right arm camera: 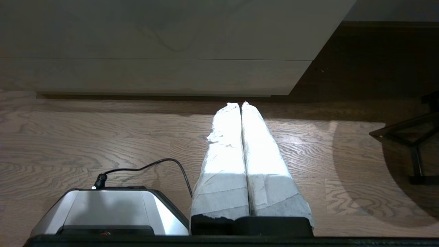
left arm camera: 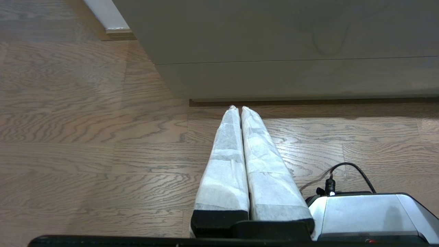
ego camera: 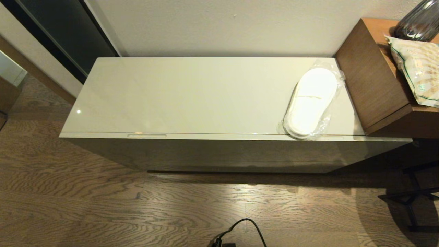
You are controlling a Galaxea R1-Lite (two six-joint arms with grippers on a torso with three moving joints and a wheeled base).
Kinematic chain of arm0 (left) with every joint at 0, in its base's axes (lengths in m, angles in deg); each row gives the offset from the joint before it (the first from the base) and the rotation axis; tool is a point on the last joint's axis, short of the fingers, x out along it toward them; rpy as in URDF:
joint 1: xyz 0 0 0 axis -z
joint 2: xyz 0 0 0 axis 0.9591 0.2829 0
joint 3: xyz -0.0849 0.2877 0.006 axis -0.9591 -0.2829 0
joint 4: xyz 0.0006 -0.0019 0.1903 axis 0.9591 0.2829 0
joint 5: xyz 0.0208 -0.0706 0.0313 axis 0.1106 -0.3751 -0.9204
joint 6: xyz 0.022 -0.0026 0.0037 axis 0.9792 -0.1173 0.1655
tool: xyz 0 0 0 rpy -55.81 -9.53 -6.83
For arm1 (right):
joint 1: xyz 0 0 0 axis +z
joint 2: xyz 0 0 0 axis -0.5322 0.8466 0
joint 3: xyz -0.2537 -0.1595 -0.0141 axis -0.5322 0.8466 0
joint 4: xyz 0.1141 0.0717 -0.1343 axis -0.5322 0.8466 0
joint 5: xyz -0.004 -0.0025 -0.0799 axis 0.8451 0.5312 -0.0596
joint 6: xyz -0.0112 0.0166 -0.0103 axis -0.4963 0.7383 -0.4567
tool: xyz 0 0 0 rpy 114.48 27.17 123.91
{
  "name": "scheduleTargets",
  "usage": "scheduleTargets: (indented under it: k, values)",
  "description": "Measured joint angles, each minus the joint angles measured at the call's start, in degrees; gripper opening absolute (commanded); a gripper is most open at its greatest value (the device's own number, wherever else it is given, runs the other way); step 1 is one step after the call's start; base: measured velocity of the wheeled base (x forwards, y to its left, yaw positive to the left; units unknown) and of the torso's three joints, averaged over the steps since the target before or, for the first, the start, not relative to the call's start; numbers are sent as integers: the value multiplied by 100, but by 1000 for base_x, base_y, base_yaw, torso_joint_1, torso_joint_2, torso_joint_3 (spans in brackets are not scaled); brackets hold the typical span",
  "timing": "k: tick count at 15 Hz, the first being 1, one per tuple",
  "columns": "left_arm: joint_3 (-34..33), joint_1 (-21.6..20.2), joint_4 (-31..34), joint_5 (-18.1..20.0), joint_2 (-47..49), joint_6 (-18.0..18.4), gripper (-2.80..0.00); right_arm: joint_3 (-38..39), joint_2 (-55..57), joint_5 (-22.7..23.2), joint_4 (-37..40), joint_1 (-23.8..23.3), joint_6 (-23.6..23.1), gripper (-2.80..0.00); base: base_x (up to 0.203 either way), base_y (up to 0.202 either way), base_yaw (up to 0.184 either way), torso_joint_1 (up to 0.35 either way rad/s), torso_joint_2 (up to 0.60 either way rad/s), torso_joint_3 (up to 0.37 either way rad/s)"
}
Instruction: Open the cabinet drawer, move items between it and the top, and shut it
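The cabinet's glossy cream top (ego camera: 192, 96) fills the middle of the head view. White slippers in a clear plastic bag (ego camera: 312, 101) lie at its right end, reaching the front edge. The drawer (ego camera: 212, 136) is closed; one oblong notch (ego camera: 146, 135) shows on its front edge at the left. The tape roll and the tissue pack are out of view. Neither arm shows in the head view. My left gripper (left arm camera: 238, 108) hangs low over the floor before the cabinet front (left arm camera: 291, 68), shut and empty. My right gripper (right arm camera: 240, 104) hangs the same way before the cabinet's right end (right arm camera: 171, 68), shut and empty.
A brown wooden side unit (ego camera: 374, 79) adjoins the cabinet's right end, bearing a beige green-edged bag (ego camera: 416, 67) and a dark glass vase (ego camera: 418, 22). A black cable (ego camera: 245, 228) lies on the wood floor in front. A dark metal stand (ego camera: 415, 195) is at the lower right.
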Motion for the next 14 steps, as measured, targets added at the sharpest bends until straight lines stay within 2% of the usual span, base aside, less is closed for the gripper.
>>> scheduleTargets:
  k: [14]
  values:
    - [0, 0, -3, 2, 0, 0, -280, 0, 0, -2, -7, 0, 0, -280, 0, 0, 0, 0, 0, 0]
